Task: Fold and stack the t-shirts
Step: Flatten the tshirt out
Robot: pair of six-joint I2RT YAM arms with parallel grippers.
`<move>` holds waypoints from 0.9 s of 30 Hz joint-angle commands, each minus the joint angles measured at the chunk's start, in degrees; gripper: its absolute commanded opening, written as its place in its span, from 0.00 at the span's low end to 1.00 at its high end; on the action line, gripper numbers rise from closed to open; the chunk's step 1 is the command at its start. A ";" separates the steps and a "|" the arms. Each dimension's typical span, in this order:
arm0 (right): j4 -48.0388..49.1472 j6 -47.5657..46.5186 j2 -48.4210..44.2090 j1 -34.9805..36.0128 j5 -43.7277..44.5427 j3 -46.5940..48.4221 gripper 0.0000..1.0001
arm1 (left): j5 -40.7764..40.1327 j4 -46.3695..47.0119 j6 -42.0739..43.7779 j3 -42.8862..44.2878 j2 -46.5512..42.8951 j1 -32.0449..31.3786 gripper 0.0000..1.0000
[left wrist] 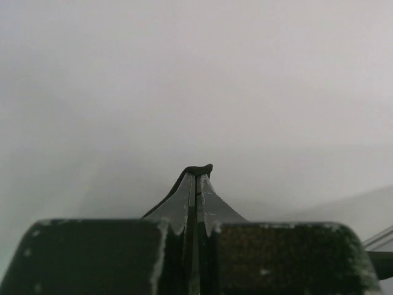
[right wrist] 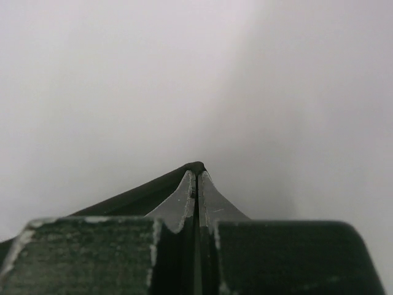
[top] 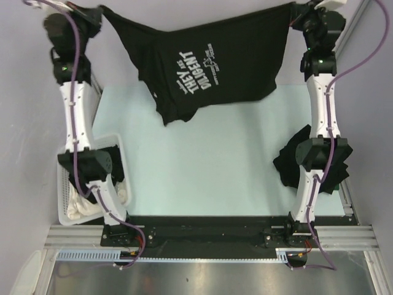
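Overhead only, white lettering (top: 195, 72) on the t-shirt (top: 245, 49); wrist-side, merely its pinched edge.

1. the black short-sleeved cotton t-shirt (top: 245, 43), spread out at the far side of the top view, carries large white printed lettering (top: 195, 75) on the chest. the lettering runs tilted, and its two big words read "they" and "diligent".
2. a small word between them looks like "are", but it is too small to be sure.
3. a small white emblem (top: 212, 62) with fine text stands just beside the lettering and cannot be read.
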 commanded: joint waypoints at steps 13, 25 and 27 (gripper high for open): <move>1.09 0.60 -2.47 -0.46 0.63 1.47 0.00 | 1.19 5.40 -3.48 -2.24 -6.31 5.20 0.00; 1.09 8.67 5.09 -2.56 0.28 5.07 0.00 | 2.76 6.44 -11.21 5.49 8.29 3.17 0.00; 1.35 10.01 5.01 -3.09 -0.07 5.34 0.00 | 2.94 6.71 -12.09 6.12 8.65 3.00 0.00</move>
